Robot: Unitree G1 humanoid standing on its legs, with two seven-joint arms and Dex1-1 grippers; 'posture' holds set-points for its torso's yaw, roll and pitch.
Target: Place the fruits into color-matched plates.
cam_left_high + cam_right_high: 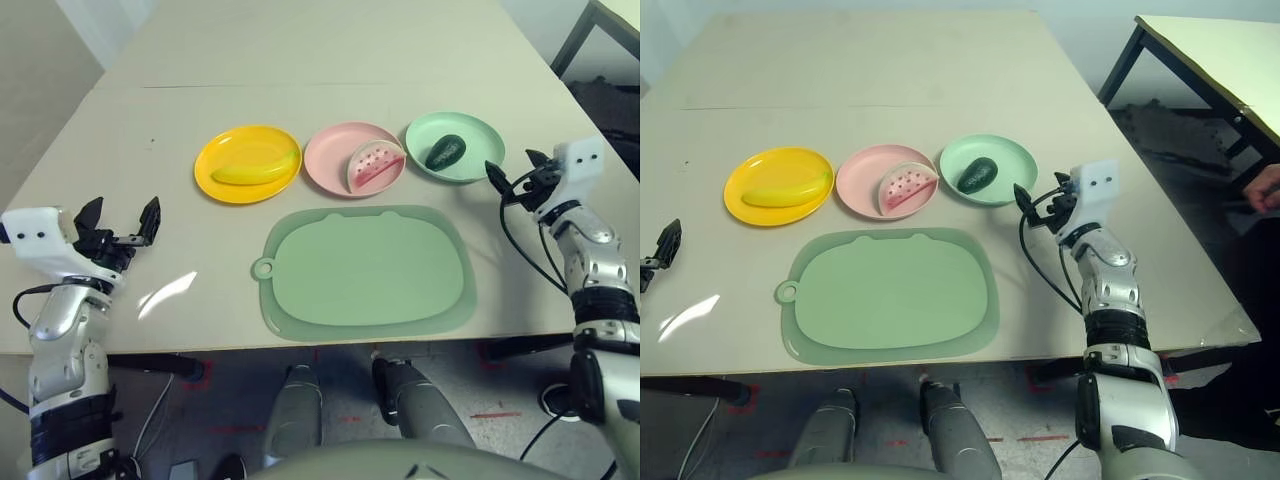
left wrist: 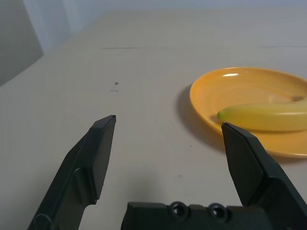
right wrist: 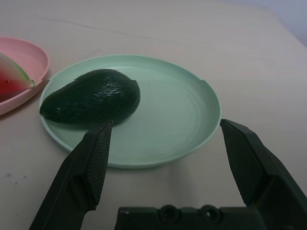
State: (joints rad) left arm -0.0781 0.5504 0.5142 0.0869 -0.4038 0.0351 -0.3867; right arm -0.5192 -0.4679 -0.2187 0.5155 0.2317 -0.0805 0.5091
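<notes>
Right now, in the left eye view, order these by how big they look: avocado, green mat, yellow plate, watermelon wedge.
1. Green mat
2. Yellow plate
3. Watermelon wedge
4. Avocado

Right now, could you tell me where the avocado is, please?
The dark green toy avocado lies in the round mint green plastic plate, right of the pink plate in the left eye view.
</notes>
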